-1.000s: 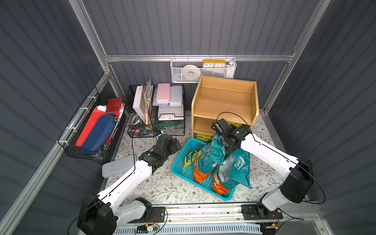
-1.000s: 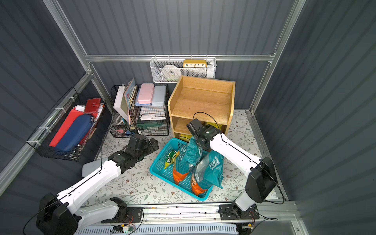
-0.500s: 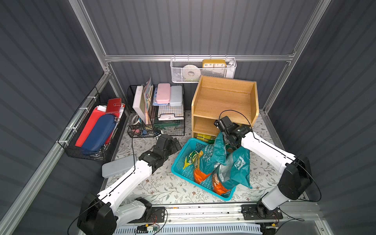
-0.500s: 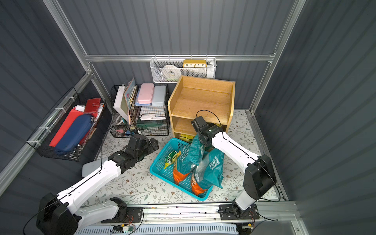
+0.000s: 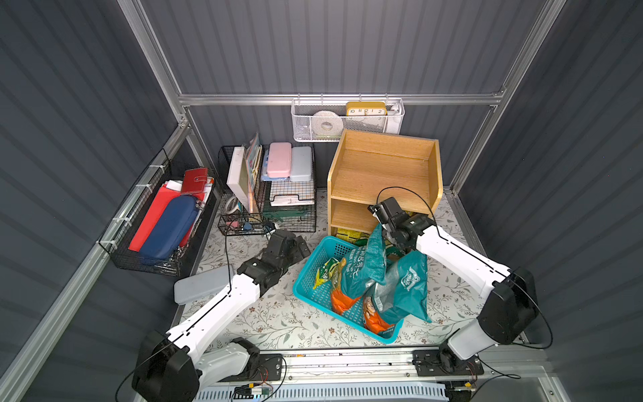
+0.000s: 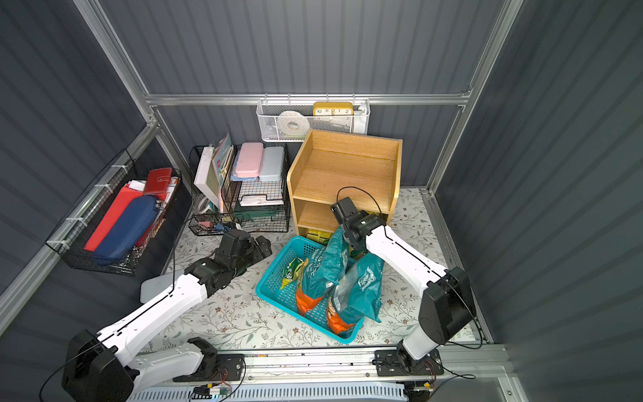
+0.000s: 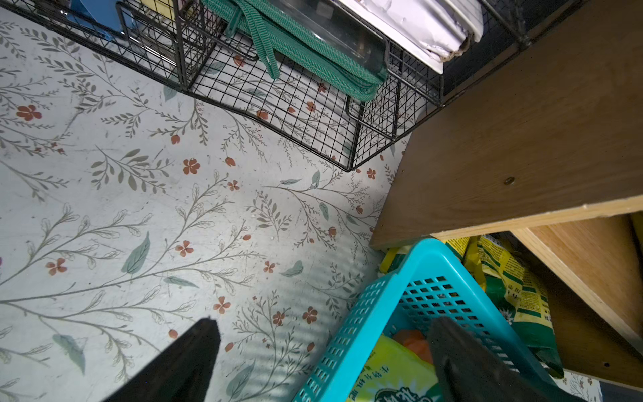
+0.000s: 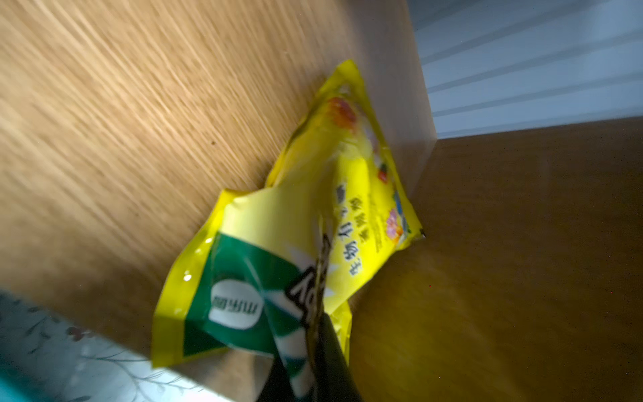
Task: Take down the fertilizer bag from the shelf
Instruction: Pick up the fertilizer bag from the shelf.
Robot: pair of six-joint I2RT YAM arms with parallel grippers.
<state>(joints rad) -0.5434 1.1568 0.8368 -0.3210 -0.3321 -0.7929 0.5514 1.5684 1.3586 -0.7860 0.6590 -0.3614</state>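
Fertilizer bag: lies on a lower board of the shelf, tucked against its side panel. Right gripper: fingers pinched on the bag's near edge. Left gripper: fingers wide, empty, just beside the shelf. Judged: glossy film pouch, soft, light, slippery. Best hold is the flat seam edge.

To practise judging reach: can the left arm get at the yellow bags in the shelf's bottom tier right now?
Probably not easily: the basket sits close before the shelf, across the bags.
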